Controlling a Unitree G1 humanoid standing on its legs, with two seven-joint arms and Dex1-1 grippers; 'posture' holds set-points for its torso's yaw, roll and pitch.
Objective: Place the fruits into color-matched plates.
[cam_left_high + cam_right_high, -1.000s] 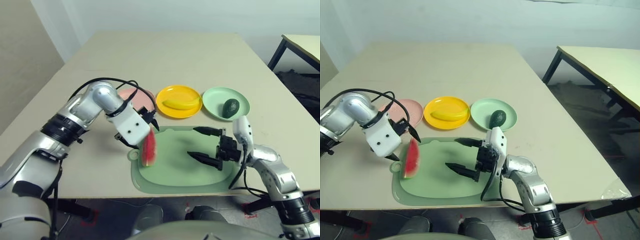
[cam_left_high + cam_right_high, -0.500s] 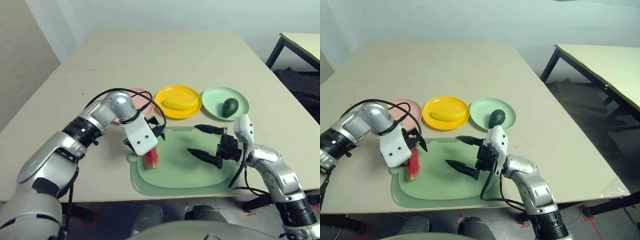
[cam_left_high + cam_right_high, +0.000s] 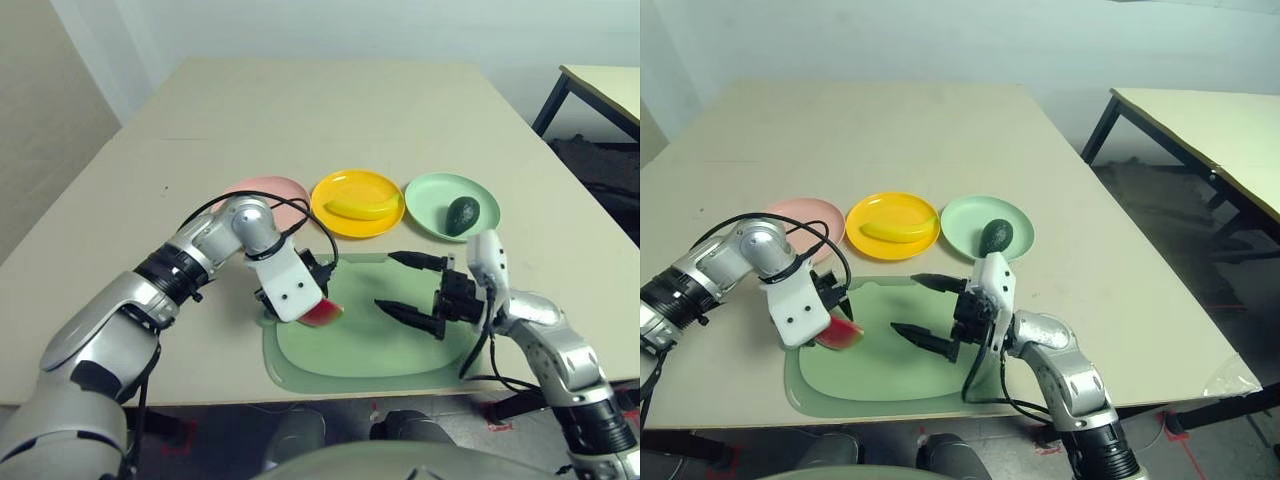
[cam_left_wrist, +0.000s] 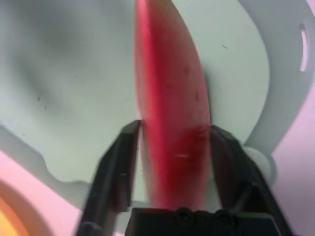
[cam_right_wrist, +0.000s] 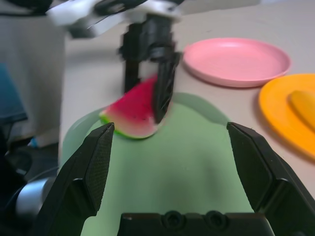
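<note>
- Pinching the watermelon wedge [image 4: 172, 113] between its two black fingers [image 4: 115, 172], the left hand [image 3: 312, 292] is angled steeply down over the near-left part of the pale green mat [image 3: 380, 345].
- Held flat-sided between the fingers, the wedge has its red flesh against the pads and its green rind low, at or just above the mat; whether it touches the mat I cannot tell.
- Hovering over the right part of the mat, the right hand [image 3: 410, 290] points left toward the wedge with its fingers spread wide and nothing between them; it stands well apart from the wedge.
- Just beyond the left hand, on the table [image 3: 330, 110], lies the pale pink plate [image 3: 262, 190], bare and partly hidden by the left arm.
- To its right sits the yellow plate [image 3: 357, 203] with the banana [image 3: 360, 207] lying in it.
- Farther right, the mint green plate [image 3: 452, 205] carries the dark avocado [image 3: 461, 215].
- All three plates stand in a row along the far side of the mat.
</note>
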